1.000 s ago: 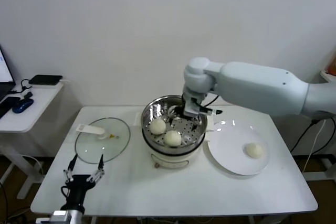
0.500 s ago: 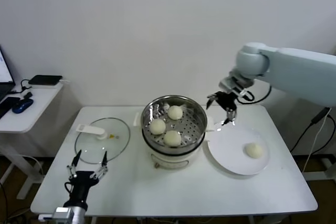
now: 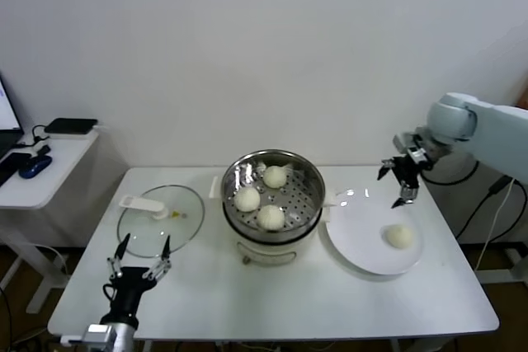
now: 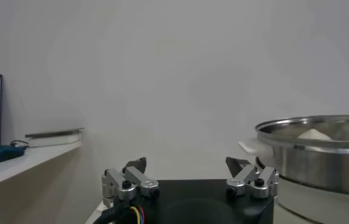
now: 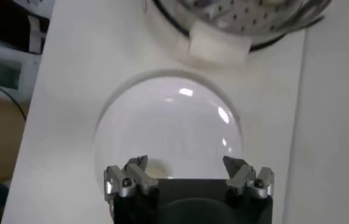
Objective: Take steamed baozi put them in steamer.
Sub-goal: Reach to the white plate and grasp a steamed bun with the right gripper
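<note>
The shiny steel steamer (image 3: pixel 289 168) on its cream-white pot base stands mid-table and holds three cream-white baozi (image 3: pixel 275 176), (image 3: pixel 247 199), (image 3: pixel 271 217). A fourth baozi (image 3: pixel 400 236) lies on the white plate (image 3: pixel 355 237) to the steamer's right. My right gripper (image 3: pixel 399 184) is open and empty, in the air above the plate's far edge, behind that baozi. In the right wrist view the open gripper (image 5: pixel 186 165) hangs over the plate (image 5: pixel 168 122); the steamer's edge (image 5: pixel 247 18) shows beyond. My left gripper (image 3: pixel 139 256) is open and idle near the table's front left.
A round glass lid (image 3: pixel 161 220) with a white handle lies left of the steamer. A side desk (image 3: pixel 41 162) with devices stands off the table's left. In the left wrist view the steamer's rim (image 4: pixel 314 131) shows beside my left gripper (image 4: pixel 186 167).
My right gripper has left the steamer, leaving a third baozi in it, and swung right and outward to above the plate's far edge. The left arm has barely moved.
</note>
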You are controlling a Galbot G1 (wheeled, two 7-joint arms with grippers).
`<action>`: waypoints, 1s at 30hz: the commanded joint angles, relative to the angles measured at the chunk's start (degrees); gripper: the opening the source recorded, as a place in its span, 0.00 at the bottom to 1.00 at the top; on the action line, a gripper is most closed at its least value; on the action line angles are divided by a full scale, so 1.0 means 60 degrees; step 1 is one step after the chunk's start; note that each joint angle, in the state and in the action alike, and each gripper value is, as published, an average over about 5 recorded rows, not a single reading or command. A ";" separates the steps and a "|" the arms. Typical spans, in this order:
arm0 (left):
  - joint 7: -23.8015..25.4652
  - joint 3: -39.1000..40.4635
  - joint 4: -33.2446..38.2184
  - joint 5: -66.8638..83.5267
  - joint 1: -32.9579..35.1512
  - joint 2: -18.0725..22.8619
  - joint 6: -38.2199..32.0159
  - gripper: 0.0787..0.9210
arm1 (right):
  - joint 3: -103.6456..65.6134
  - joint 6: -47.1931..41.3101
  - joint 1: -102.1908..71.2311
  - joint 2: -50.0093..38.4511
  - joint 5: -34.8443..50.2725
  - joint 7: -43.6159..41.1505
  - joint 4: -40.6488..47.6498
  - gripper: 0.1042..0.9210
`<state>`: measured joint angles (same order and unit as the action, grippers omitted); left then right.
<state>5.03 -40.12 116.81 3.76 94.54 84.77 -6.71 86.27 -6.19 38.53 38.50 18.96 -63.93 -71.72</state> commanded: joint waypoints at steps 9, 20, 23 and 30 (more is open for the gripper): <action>0.0005 -0.0057 -0.0091 0.0014 0.0015 0.0010 -0.0013 0.88 | -0.2394 0.0302 -0.3607 -0.0009 -0.2550 -0.0245 0.1909 0.88; 0.0010 -0.0035 -0.0134 -0.0041 0.0000 0.0056 -0.0003 0.88 | -0.3395 0.0360 -0.4636 0.0434 -0.2942 -0.0073 0.2699 0.88; 0.0013 -0.0029 -0.0121 -0.0056 0.0008 0.0073 -0.0004 0.88 | -0.3595 0.0387 -0.4829 0.0568 -0.3011 -0.0053 0.2892 0.88; 0.0018 -0.0046 -0.0139 -0.0055 0.0040 0.0084 -0.0025 0.88 | -0.4071 0.0565 -0.5175 0.0913 -0.3281 0.0024 0.3408 0.88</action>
<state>5.10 -40.37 116.04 3.48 94.70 85.21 -6.79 66.40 -3.58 11.85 42.16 1.77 -63.96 -55.50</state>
